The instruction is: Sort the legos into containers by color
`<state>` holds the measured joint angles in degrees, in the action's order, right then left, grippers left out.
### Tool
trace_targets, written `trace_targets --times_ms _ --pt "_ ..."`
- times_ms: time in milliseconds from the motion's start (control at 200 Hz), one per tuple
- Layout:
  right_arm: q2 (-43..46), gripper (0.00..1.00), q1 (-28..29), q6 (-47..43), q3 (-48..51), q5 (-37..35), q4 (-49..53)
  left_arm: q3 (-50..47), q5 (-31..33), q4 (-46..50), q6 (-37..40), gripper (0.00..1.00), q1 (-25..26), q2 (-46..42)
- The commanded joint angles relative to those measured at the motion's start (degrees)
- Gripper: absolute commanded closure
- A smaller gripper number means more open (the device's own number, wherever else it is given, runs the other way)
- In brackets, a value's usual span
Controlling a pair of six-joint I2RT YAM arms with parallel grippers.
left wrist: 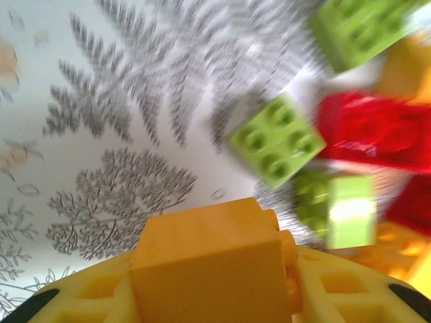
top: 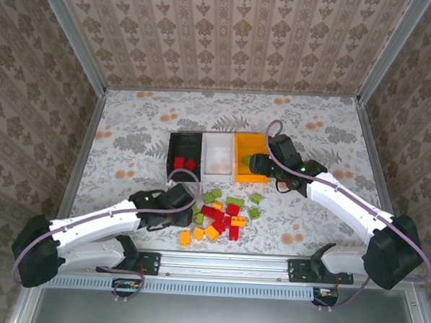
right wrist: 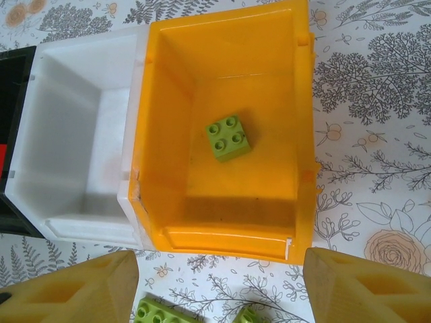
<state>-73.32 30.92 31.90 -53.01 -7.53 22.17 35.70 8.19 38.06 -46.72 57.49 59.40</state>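
Brick [left wrist: 209,269], blocky yellow plastic — perhaps clamped, view blurred

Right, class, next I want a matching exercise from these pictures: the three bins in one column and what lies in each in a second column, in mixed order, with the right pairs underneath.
Column A
1. black bin
2. white bin
3. orange bin

Column B
a. one green brick
b. two red bricks
c. nothing inside

Pairs: 1-b, 2-c, 3-a
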Motion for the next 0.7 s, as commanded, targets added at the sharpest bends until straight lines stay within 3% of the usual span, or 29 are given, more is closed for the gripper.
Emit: trace_targets --times_ms 0,235,530,590,695 --pt "2.6 0.32 -0.3 1.2 1.5 -0.1 -0.5 8.2 1.1 0.9 6.2 0.66 -2.3 1.2" --pt "5.6 0.32 -1.2 1.6 5.6 -0.8 0.6 27.5 -2.8 -7.0 15.3 0.66 -7.0 21.9" --pt "10.2 0.32 -1.5 2.0 10.8 -0.1 1.6 42.2 -6.1 -10.5 17.2 0.68 -13.8 41.9" --pt "11.0 0.31 -1.6 2.1 11.6 0.3 1.6 43.9 -6.4 -11.0 17.1 0.63 -14.2 44.4" --pt "11.7 0.3 -1.5 2.1 12.8 1.2 1.6 46.6 -7.4 -11.7 16.7 0.44 -14.5 47.6"
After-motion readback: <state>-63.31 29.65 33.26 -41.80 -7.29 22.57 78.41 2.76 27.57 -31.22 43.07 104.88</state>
